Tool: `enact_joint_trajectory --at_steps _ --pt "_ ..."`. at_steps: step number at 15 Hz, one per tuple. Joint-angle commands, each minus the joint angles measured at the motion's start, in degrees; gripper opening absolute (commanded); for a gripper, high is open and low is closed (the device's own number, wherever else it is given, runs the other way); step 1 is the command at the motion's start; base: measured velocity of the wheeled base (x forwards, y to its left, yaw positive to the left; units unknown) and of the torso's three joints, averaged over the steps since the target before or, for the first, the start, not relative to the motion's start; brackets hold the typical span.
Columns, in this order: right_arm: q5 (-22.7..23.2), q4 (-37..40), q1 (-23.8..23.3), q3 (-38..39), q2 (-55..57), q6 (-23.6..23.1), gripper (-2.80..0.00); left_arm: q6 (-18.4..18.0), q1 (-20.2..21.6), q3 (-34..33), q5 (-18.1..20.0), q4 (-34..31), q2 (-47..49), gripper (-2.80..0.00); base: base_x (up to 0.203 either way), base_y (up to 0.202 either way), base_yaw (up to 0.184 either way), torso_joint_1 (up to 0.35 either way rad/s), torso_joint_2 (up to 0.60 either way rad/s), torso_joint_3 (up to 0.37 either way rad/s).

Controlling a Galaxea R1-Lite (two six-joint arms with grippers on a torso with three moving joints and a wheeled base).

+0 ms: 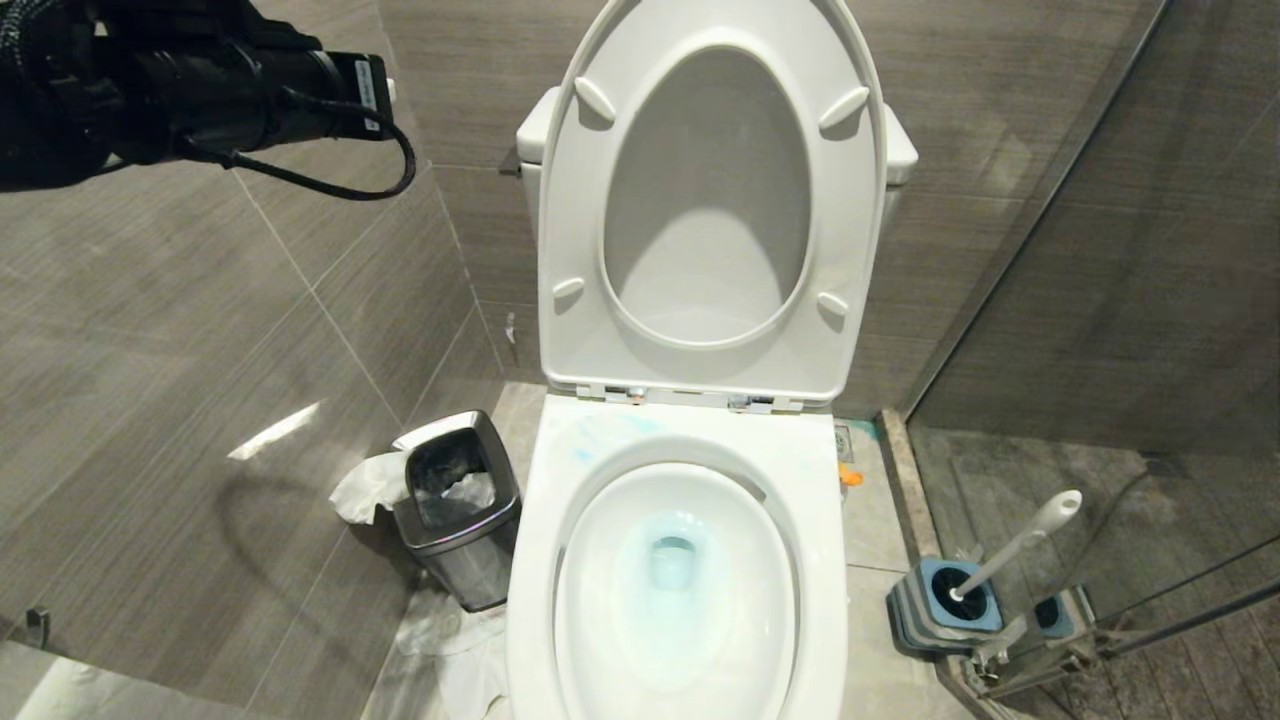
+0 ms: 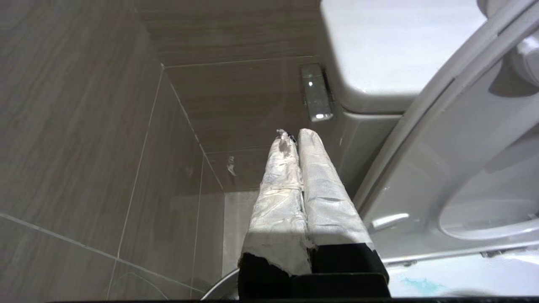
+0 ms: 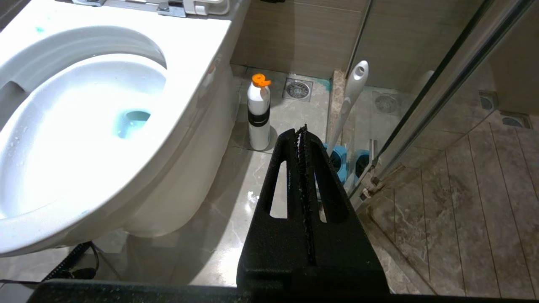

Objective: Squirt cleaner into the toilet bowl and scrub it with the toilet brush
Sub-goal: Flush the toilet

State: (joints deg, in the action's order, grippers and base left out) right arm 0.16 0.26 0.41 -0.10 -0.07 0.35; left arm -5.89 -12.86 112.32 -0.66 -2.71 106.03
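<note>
Toilet brush [image 1: 1015, 545] standing head-down in grey-and-blue holder [image 1: 945, 605] on floor, right of toilet bowl [image 1: 675, 590], leaning toward glass partition [image 3: 425, 105]. Judging as light and stiff; slim glossy handle likely slipping under loose grip, so gripping mid-handle, below rounded tip. Cleaner [image 1: 672, 560] tinting bowl water pale blue, smearing rear rim. Left gripper [image 2: 300, 168] hanging raised beside cistern, wrapped fingers pressed together, holding nothing. Right gripper [image 3: 304, 168] resting low beside bowl, fingers meeting, empty. Bristle head sitting hidden inside holder; white orange-capped bottle [image 3: 258, 115] showing no readable label.
</note>
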Motion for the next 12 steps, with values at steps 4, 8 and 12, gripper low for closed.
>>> enact_joint_trajectory --at_steps 4,8,12 --pt "0.02 0.0 0.02 0.01 0.07 0.0 -2.8 0.35 -0.15 0.0 -0.3 9.02 1.63 -2.8 0.0 0.0 0.0 0.0 0.0 0.0" --pt "0.02 0.0 0.02 0.01 0.07 0.0 -2.8 1.11 -0.35 0.0 -0.26 14.53 2.85 -2.8 0.0 0.0 0.0 0.002 0.0 -0.111" --pt "0.02 0.0 0.02 0.01 0.07 0.0 -2.8 2.46 -0.32 0.0 -0.4 28.53 6.63 -2.8 0.0 0.0 0.0 0.003 0.0 -0.187"
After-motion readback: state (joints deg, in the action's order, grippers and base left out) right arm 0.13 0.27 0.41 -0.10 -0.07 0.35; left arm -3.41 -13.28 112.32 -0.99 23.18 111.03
